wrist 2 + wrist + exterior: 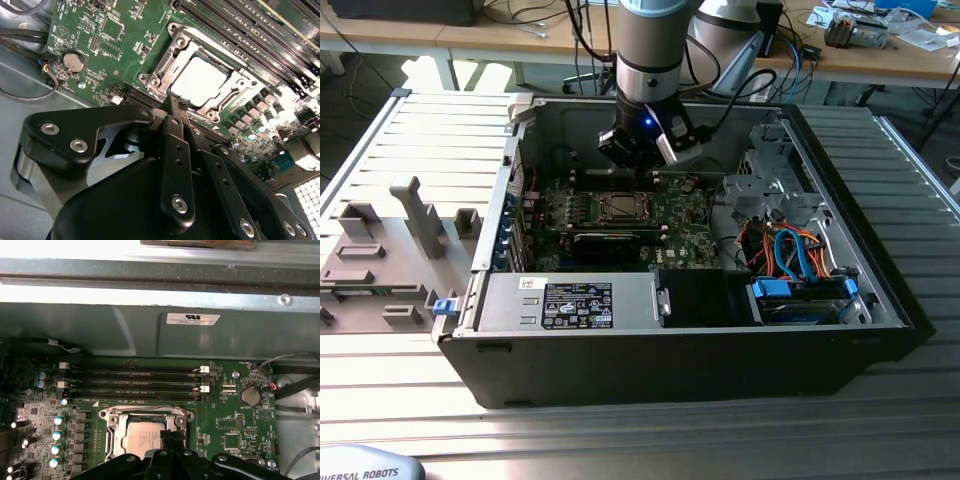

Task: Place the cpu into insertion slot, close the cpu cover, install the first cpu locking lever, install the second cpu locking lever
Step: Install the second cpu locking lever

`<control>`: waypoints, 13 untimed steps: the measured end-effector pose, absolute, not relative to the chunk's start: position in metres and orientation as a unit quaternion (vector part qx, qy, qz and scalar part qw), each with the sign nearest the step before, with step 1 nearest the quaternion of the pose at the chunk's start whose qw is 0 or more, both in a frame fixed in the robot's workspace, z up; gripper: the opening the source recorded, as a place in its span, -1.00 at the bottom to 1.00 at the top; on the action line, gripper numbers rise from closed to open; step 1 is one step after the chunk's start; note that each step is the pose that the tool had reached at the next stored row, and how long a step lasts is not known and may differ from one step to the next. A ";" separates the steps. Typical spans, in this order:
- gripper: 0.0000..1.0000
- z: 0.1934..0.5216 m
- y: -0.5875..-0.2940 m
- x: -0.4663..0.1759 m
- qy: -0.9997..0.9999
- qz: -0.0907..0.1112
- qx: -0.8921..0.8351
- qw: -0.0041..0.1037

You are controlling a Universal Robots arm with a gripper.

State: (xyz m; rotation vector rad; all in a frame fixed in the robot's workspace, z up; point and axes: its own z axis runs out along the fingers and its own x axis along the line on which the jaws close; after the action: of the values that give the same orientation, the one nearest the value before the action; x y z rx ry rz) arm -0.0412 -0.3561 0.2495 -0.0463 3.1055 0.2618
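In the second wrist view the gripper (pixel 176 107) hangs just above the near edge of the insertion slot (pixel 167 67), its fingers (pixel 172 125) pressed together and holding nothing. The cpu (pixel 198 80) already lies in the slot — silvery top showing through the cpu cover (pixel 225 97), which lies flat around it on the green motherboard (pixel 95 45).

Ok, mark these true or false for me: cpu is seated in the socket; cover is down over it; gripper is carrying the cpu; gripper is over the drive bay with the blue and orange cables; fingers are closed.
1. The cpu sits in the insertion slot. True.
2. The cpu cover lies flat around the chip. True.
3. The gripper carries the cpu. False: it holds nothing.
4. The gripper hangs over the drive bay. False: it is above the socket's edge.
5. Its fingers are together. True.
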 end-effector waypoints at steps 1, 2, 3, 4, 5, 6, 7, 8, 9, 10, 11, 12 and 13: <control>-0.79 0.249 -0.357 -0.041 0.996 0.084 -0.015 0.012; -0.79 0.249 -0.357 -0.041 0.996 0.084 -0.015 0.012; -0.79 0.249 -0.358 -0.041 0.996 0.084 -0.015 0.012; -0.79 0.250 -0.358 -0.041 0.996 0.084 -0.015 0.012; -0.79 0.249 -0.358 -0.041 0.996 0.084 -0.015 0.012; -0.79 0.249 -0.359 -0.041 0.996 0.084 -0.015 0.012; -0.79 0.249 -0.359 -0.041 0.996 0.084 -0.015 0.012; -0.79 0.249 -0.360 -0.041 0.996 0.084 -0.015 0.012; -0.79 0.249 -0.360 -0.041 0.996 0.084 -0.015 0.012; -0.79 0.249 -0.361 -0.041 0.996 0.084 -0.015 0.012; -0.79 0.249 -0.361 -0.041 0.996 0.084 -0.015 0.012; -0.79 0.249 -0.362 -0.041 0.996 0.083 -0.015 0.012; -0.79 0.249 -0.362 -0.041 0.996 0.083 -0.015 0.012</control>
State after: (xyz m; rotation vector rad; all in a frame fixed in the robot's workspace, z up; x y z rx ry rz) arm -0.0412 -0.3618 0.2495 -0.0461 3.1058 0.2583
